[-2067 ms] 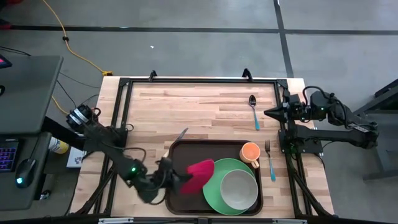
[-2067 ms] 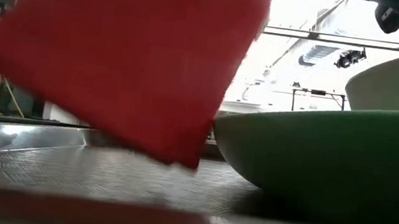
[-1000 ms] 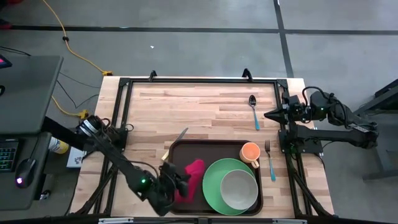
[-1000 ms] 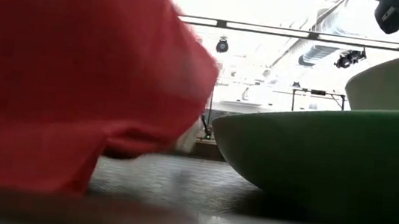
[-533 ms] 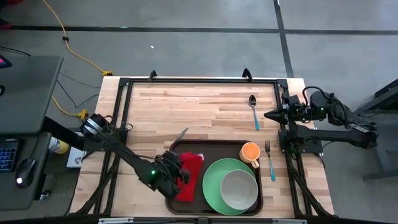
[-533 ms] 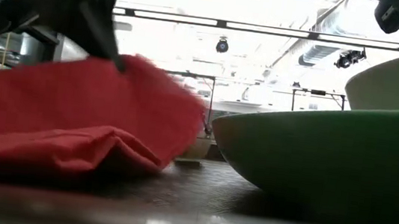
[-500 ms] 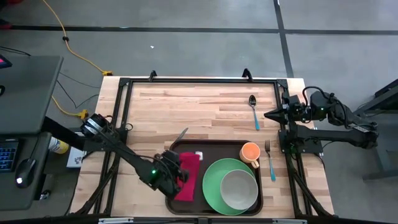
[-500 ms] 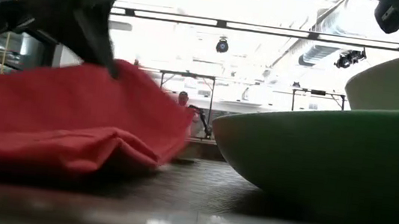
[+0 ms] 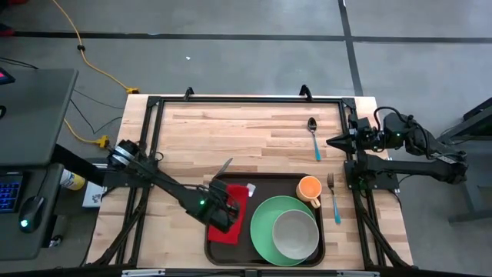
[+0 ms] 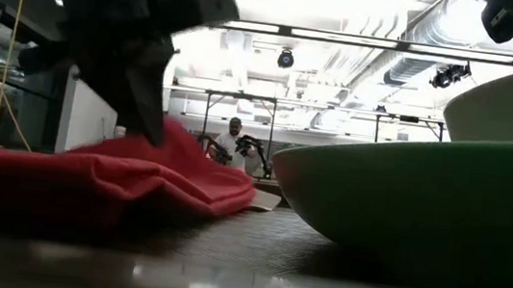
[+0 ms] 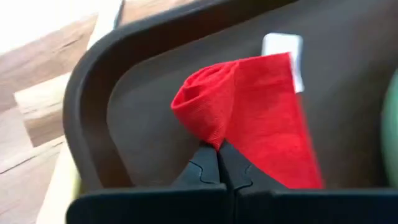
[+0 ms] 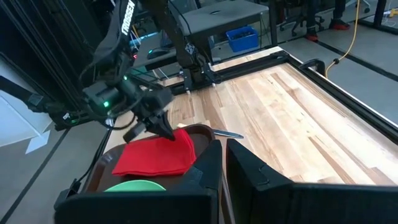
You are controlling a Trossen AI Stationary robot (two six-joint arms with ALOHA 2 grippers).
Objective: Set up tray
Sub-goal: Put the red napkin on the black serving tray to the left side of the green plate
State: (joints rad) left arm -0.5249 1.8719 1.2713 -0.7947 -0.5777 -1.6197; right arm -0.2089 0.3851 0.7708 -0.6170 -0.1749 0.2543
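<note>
1. Because the tray (image 9: 265, 219) sits at the near middle of the surface (image 9: 254, 135) in the high view, both arms can reach it; the left hand (image 9: 221, 208) is over its left part, pinching the red napkin (image 9: 234, 213), which lies flat beside the green plate (image 9: 284, 229) with its bowl (image 9: 295, 234). An orange cup (image 9: 309, 187) stands in the tray's far right corner, while a fork (image 9: 334, 198), spoon (image 9: 314, 135) and knife (image 9: 223, 168) lie outside it, probably yet to be added. The right hand (image 9: 332, 141) waits clenched and empty at the surface's right edge.
2. From the low view, the napkin (image 10: 88, 178) spreads on the tray floor with one peak lifted where the left hand (image 10: 148, 117) grips it, likely to drag the cloth smooth.
3. Through the left wrist view, closed fingers (image 11: 217, 163) nip a fold of the napkin (image 11: 255, 115) near the tray rim (image 11: 93, 106).
4. Seen from the right wrist view, the right hand (image 12: 221, 163) hangs shut, well apart from the tray (image 12: 102, 163).
</note>
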